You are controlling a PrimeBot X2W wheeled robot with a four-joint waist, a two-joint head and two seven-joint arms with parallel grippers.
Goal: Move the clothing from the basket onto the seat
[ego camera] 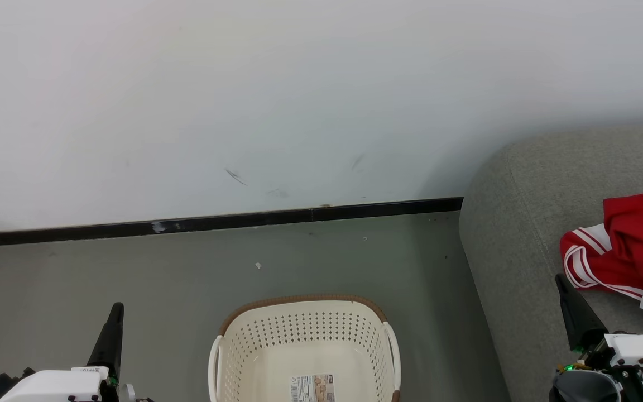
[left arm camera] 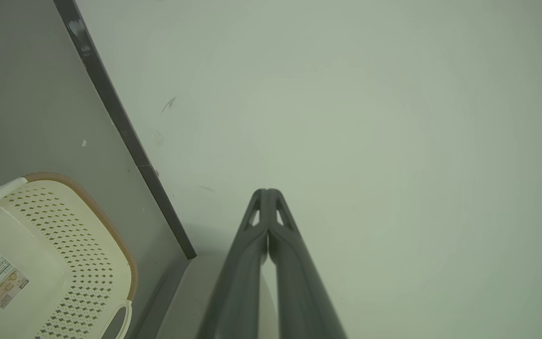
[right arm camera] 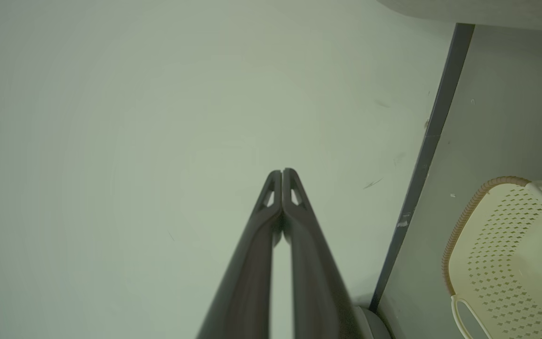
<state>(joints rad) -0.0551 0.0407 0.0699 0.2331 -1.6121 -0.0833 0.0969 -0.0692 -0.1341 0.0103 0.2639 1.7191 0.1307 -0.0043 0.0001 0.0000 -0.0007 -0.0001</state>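
Laundry basket (ego camera: 299, 329) sits on the grey floor (ego camera: 132, 268) between our two arms, just beside the end of the sofa (ego camera: 511, 234)

We see its bare bottom and the printed label (ego camera: 312, 388). No fabric in the part shown, and its near end is cut off by the frame

Red sportswear with white stripes (ego camera: 634, 245) lies bunched on the sofa cushion at far right, well apart from the basket, where the task wants it

Left gripper (left arm camera: 267, 193): jaws pressed together, nothing between them, pointing at the pale wall (ego camera: 299, 84)

Right gripper (right arm camera: 282, 172): the same, tips meeting and empty, low over the sofa's front, near the garment but not touching it

We judge both arms parked either side of the basket because nothing visible is left to lift, so the transfer looks finished
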